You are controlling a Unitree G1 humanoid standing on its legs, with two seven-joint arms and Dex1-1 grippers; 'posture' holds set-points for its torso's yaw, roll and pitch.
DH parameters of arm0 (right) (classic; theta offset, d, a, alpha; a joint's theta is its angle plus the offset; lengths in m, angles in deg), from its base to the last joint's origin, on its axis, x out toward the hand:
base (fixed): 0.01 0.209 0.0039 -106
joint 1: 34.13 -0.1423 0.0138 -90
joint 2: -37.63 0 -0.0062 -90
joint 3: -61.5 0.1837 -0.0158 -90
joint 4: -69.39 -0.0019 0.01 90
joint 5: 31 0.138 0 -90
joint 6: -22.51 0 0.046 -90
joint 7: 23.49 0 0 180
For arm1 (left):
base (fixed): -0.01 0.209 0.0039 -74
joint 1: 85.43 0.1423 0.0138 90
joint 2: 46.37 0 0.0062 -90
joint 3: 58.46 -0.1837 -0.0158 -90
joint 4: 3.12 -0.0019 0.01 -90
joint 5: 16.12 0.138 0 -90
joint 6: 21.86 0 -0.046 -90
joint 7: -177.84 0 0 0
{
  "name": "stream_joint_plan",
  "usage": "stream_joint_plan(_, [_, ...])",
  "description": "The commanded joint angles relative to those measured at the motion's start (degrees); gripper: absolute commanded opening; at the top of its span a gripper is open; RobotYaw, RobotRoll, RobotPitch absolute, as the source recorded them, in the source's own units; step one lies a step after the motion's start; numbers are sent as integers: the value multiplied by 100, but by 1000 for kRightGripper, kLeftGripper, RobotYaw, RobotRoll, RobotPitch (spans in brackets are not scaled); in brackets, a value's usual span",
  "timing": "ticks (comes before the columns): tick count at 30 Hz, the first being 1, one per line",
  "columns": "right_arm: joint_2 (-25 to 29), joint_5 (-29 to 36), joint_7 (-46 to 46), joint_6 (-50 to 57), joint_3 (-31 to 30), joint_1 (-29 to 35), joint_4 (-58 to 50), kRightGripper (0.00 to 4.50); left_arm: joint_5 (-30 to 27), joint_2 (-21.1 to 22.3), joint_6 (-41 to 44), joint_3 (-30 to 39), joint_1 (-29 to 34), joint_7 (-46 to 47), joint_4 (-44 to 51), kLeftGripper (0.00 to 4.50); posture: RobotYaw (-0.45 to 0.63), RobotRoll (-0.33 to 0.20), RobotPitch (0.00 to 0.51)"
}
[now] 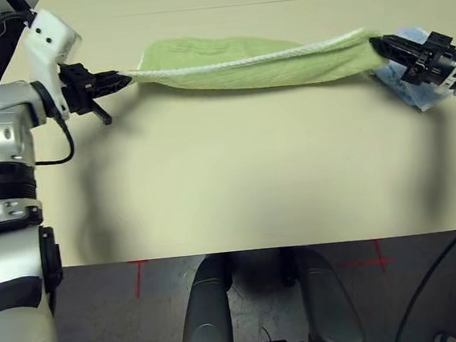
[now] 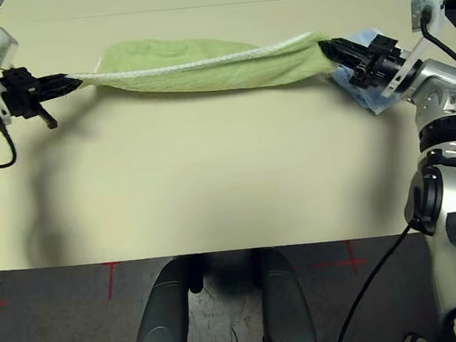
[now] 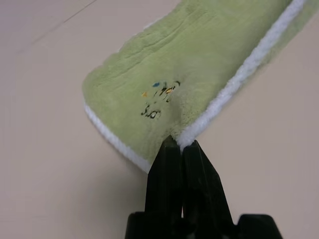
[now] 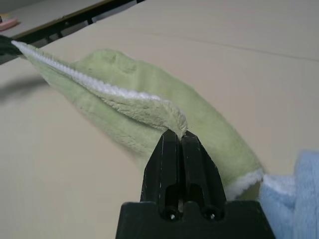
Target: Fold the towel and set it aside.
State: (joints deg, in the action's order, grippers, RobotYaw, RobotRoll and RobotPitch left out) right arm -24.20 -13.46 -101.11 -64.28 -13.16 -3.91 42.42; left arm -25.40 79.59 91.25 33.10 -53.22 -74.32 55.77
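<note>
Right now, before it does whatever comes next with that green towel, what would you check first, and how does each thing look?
1. left gripper pinching a towel corner at the white edging: ok.
2. right gripper pinching the opposite end: ok.
3. Towel stretched between the two grippers, with no loose bunching: not ok, the cloth sags and is folded over at the right gripper.
4. Bare table in front of the towel to lay it down on: ok.
5. Blue towel kept apart from the green one: not ok, it lies right under the right gripper.
6. Whether the hanging lower layer touches the table: cannot tell.
</note>
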Motion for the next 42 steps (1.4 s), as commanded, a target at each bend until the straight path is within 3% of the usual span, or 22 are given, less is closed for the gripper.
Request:
stream_joint_plan(1, [279, -187, -373, 107, -195, 173, -64, 0, -186, 390, 560, -146, 37, -676, 360, 26, 21, 0, 309])
stream_joint_plan(11, [647, -842, -1101, -469, -835, 184, 13, 0, -345, 747, 1143, -383, 206, -1406, 821, 26, 32, 0, 297])
stream_joint_plan(15, [639, -948, -1296, -656, -964, 181, -5, 0, -424, 1088, 1503, -538, 437, -1891, 1074, 26, 39, 0, 295])
stream_joint_plan(24, [785, -1018, -1467, -563, -1079, 164, -50, 0, -1115, 1653, 1904, -767, 1045, -2034, 1597, 26, 51, 0, 288])
stream_joint_plan(31, [1105, -348, -1487, 213, -1706, 694, -999, 0, -1324, 1430, 1841, -644, 1393, -1997, 1740, 26, 51, 0, 288])
stream_joint_plan(36, [1600, 526, -1487, 1003, -2185, 1422, -2129, 0, -1124, 1259, 1618, -778, 1204, -1953, 1456, 26, 44, 0, 289])
stream_joint_plan(39, [1895, 957, -1487, 1356, -2350, 1778, -2673, 0, -1017, 1338, 1460, -985, 1097, -2022, 1325, 26, 37, 0, 290])
stream_joint_plan(42, [1873, 985, -1487, 1314, -2295, 1875, -2798, 0, -1113, 1495, 1515, -1246, 954, -2034, 1311, 26, 38, 0, 289])
